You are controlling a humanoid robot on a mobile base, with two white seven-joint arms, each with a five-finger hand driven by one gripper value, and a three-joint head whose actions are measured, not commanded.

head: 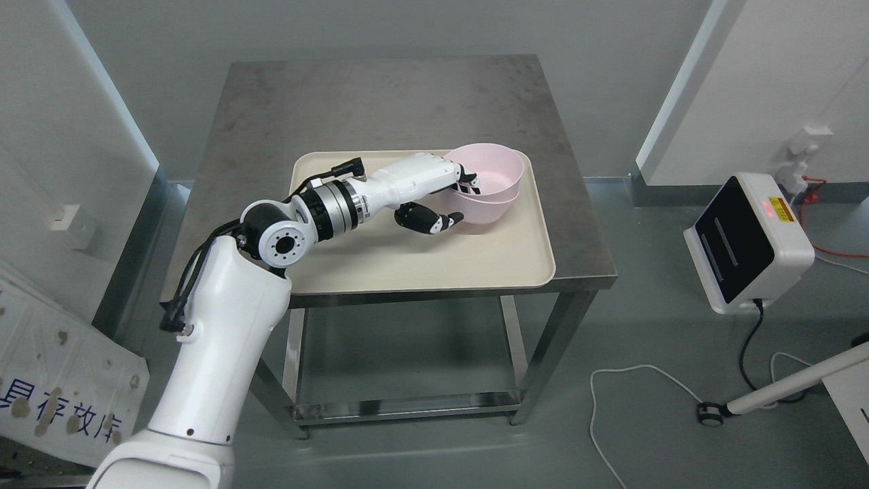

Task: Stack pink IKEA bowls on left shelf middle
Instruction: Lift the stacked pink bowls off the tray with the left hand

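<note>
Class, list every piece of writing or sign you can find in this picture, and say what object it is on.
White board leaning at lower left: blue Chinese characters, partly cut off, reading roughly "存放库".
White device on the floor at right: a yellow-orange label with print too small to read.
Pink bowls, tray, table: no text visible.

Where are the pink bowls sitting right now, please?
In the head view, the pink bowls sit nested at the far right corner of the beige tray on the metal table, with the left hand at their left rim.
</note>
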